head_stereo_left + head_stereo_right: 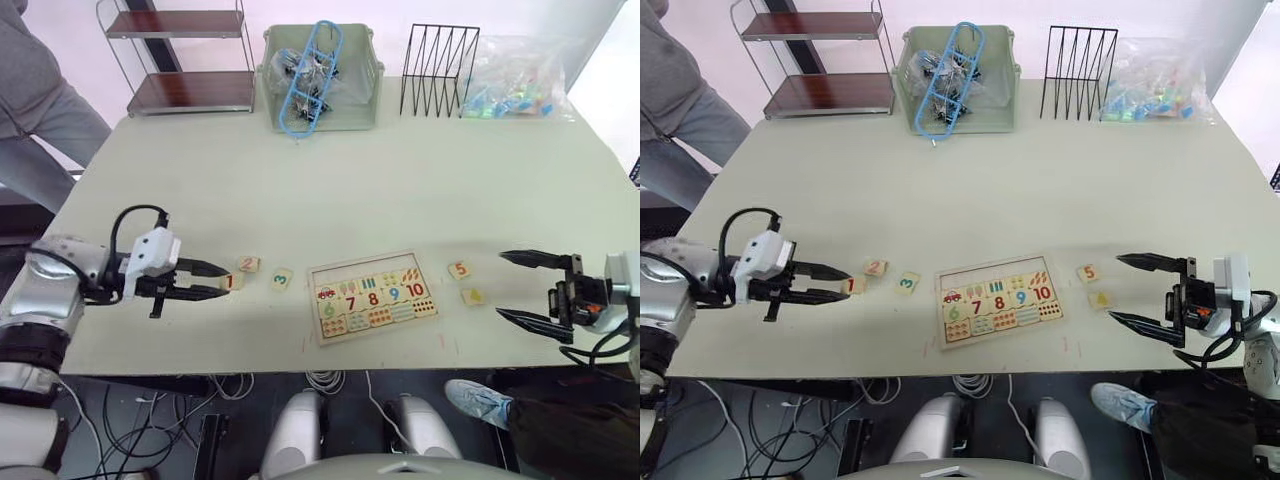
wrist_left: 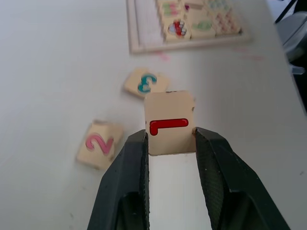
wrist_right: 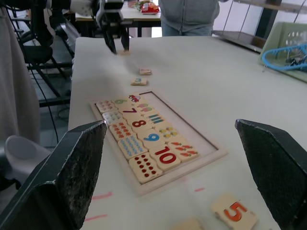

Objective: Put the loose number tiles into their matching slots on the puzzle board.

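Four loose tiles lay on the pale table (image 1: 300, 190) around the puzzle board (image 1: 373, 297). The left gripper (image 1: 212, 278) had pinched tile 1 (image 2: 169, 123); tile 2 (image 1: 249, 264) and tile 3 (image 1: 282, 279) sat beside it. The right gripper (image 1: 512, 286) gaped wide near tile 5 (image 1: 459, 269) and tile 4 (image 1: 473, 296). A green basket (image 1: 320, 75), wire rack (image 1: 438, 67) and shelf (image 1: 185, 60) lined the far edge.
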Available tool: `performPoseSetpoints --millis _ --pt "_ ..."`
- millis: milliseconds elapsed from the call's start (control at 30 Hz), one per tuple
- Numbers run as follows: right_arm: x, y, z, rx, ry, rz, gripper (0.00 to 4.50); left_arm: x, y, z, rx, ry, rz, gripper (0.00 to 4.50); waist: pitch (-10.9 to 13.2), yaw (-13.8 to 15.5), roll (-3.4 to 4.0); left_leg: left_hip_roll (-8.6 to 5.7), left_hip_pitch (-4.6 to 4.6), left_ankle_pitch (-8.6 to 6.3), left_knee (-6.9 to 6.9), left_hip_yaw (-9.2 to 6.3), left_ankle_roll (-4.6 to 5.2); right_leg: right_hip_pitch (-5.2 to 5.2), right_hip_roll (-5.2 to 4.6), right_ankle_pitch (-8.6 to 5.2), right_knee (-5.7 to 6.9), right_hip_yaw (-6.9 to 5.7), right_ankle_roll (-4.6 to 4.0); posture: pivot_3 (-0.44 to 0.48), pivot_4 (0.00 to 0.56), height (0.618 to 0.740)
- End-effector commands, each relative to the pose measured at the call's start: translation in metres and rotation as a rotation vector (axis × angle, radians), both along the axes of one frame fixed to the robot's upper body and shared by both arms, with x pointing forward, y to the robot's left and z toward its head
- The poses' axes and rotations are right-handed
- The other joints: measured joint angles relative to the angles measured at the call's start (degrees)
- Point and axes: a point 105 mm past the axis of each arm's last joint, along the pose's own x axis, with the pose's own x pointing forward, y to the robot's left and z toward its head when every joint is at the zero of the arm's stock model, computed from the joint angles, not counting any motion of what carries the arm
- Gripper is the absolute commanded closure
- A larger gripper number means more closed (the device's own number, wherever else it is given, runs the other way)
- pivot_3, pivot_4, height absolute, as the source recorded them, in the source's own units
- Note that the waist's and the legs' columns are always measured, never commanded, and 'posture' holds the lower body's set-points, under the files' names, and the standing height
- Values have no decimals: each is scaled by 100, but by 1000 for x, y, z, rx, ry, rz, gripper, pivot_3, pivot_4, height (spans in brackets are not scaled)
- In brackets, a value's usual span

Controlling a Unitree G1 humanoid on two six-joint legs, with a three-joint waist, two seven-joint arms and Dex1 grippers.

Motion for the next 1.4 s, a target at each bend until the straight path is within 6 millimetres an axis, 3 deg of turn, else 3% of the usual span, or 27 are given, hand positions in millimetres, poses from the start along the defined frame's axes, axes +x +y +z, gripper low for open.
performPoseSetpoints --millis 33,400,733,1400 --pt "-2 0 5 6 -35 -3 0 -6 -12 21 -21 7 -24 3617 1 -4 2 0 0 0 0 0 0 0 1 0 0 0 1 0 150 740" --pt "-3 -4 -1 27 -24 -31 0 -2 -50 45 70 -9 125 3617 11 -5 1 1 0 0 0 -2 0 0 11 -3 0 5 4 0 150 740" --pt "-8 -2 -6 45 -30 -43 0 2 -79 53 230 -80 109 3617 16 8 2 -1 0 1 0 -3 -2 0 20 -5 0 11 6 0 150 740" --pt "-14 -5 -4 47 -47 -72 0 24 -123 30 520 -60 4 3617 18 19 0 -18 -2 2 5 -2 -2 1 28 -6 1 20 8 0 150 740"
